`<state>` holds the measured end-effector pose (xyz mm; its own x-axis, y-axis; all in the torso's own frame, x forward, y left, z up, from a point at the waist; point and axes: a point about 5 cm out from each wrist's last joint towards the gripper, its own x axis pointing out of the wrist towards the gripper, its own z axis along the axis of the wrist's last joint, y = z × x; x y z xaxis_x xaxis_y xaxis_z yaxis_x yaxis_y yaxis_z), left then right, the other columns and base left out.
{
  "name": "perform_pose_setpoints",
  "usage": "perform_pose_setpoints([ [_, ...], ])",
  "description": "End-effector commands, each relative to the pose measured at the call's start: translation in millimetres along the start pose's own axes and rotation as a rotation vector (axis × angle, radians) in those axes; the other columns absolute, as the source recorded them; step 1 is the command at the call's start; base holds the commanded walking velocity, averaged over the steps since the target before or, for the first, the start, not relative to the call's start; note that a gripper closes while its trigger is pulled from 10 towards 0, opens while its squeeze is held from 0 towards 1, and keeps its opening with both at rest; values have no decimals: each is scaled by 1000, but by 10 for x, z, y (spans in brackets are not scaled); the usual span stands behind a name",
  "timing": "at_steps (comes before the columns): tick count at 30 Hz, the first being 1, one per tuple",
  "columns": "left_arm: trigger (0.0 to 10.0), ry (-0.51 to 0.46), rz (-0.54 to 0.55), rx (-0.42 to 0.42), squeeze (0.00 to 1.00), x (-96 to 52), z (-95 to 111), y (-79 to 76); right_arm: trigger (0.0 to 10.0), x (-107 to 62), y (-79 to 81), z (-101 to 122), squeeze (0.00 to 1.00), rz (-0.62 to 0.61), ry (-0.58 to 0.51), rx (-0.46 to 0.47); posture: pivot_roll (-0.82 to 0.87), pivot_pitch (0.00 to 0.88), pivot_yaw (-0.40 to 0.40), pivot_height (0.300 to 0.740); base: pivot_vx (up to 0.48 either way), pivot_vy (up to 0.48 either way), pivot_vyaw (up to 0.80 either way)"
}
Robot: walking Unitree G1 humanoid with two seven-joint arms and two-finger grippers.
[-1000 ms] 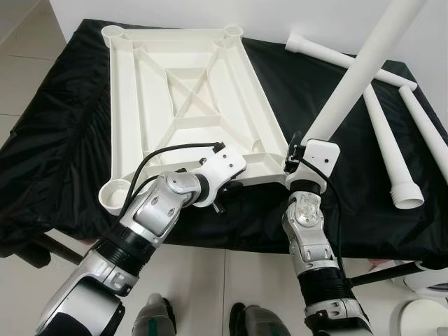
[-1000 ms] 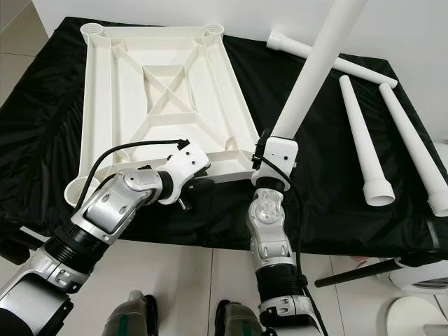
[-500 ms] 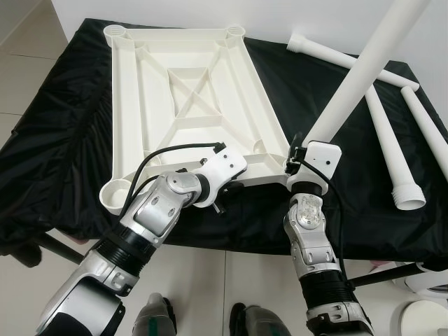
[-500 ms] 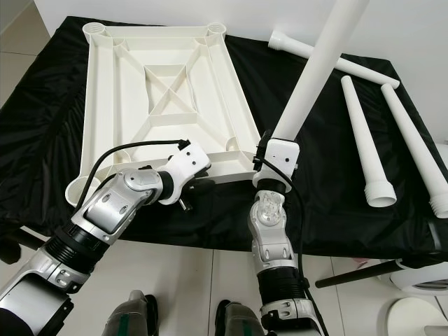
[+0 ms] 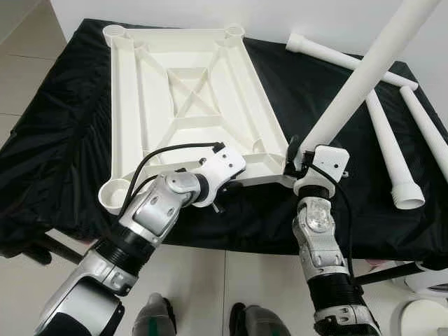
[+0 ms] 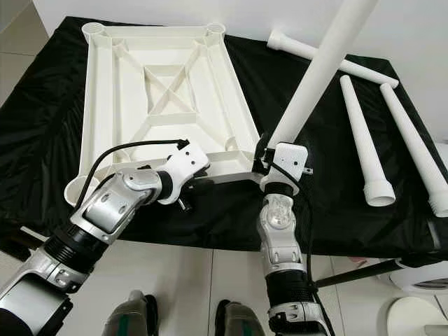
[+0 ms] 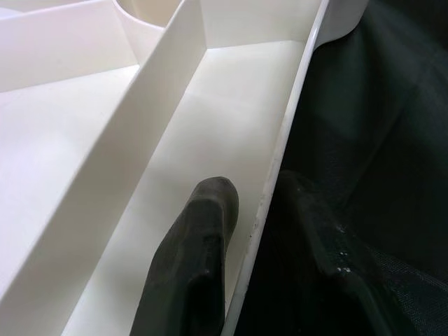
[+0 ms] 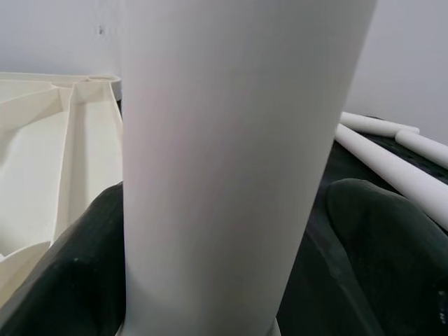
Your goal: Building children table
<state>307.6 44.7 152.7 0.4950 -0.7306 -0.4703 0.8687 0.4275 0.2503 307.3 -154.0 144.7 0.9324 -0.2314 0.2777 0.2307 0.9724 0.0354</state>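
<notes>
The white plastic tabletop (image 5: 189, 91) lies upside down on the black-draped table (image 5: 56, 140), ribs and corner sockets facing up. My left gripper (image 7: 259, 196) is shut on its near rim, with one finger (image 7: 206, 210) inside the channel and the other under the edge. My right gripper (image 5: 297, 155) is open around the foot of a long white table leg (image 5: 364, 70). The leg rises tilted up and to the right from the near right corner socket (image 5: 269, 149). In the right wrist view the leg (image 8: 224, 140) stands between both fingers.
Three more white legs lie on the cloth at the right: one (image 5: 329, 52) across the back, two (image 5: 388, 147) (image 5: 427, 129) pointing toward me. The table's near edge runs just below both wrists. Tiled floor and a white object (image 5: 427, 280) lie at the lower right.
My right wrist has shifted to the right, and the leg leans further right with it. The left gripper and the tabletop have stayed put.
</notes>
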Motion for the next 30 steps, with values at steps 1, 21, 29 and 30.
perform_pose_setpoints([
  [1, 10000, -9, -3, 30, 0, -21, 43, -4, 10000, -38, -155, -182, 0, 2, 99, -15, 17, 109, -54, 740, 0, 0, 0],
  [21, 10000, -13, -14, 29, 0, 0, 40, -46, 10000, 2, -236, -227, 0, 406, 140, -3, 8, 99, -56, 740, 0, 0, 0],
  [29, 10000, -10, -17, 31, 0, 1, 34, -53, 10000, 117, -333, -116, 0, 513, 85, -28, 10, 97, -52, 740, 0, 0, 0],
  [30, 10000, -9, -18, 32, 0, 1, 33, -53, 10000, 132, -336, -97, 0, 517, 76, -26, 10, 97, -52, 740, 0, 0, 0],
])
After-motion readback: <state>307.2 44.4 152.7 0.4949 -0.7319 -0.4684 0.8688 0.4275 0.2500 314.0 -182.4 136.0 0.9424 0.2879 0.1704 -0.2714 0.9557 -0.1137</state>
